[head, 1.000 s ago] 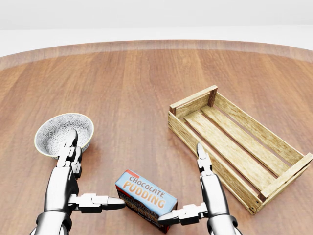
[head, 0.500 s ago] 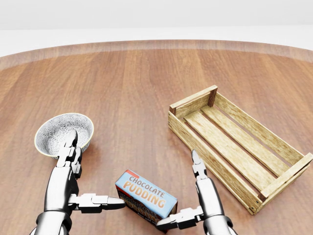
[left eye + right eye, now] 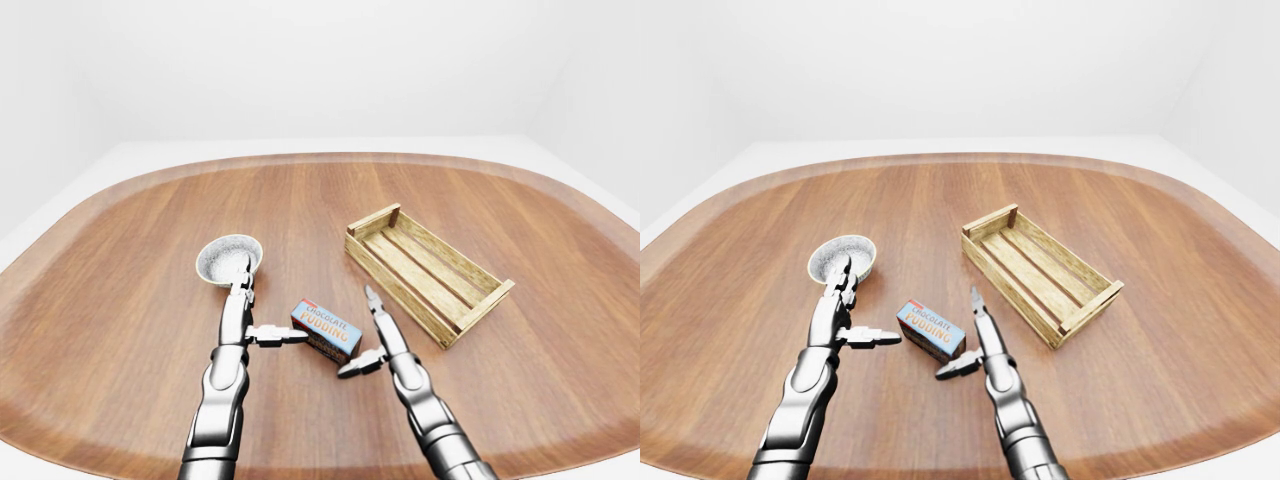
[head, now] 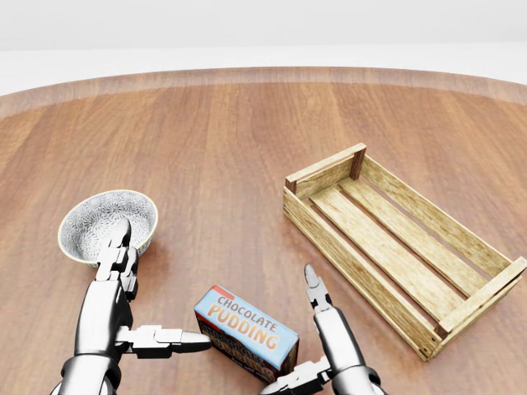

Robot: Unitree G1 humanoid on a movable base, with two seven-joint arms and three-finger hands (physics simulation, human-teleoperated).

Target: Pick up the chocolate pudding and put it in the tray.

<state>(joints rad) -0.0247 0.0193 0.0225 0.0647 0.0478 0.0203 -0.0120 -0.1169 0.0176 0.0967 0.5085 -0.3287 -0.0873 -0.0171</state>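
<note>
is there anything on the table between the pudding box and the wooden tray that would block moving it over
Nothing visible does. The table is bare between the chocolate pudding and the tray; only the right hand stands there. The bowl sits on the opposite side.

Count, all three views together:

- Pudding boxes: one. Blue chocolate pudding point(image 4: 245, 332), lying on the counter point(image 4: 247, 148).
- Trays: one. Slatted wooden tray point(image 4: 401, 244); nothing inside it.
- Bowls: one. Patterned white bowl point(image 4: 108, 224), nothing inside it.
- Counters: one, wooden, rounded edge.
- Robot hands: two. Left hand point(image 4: 132, 313) and right hand point(image 4: 317, 346), both with fingers spread.
- Fingers: the head view shows two on each hand; any third cannot be made out.

Loose things on the counter: three.
</note>
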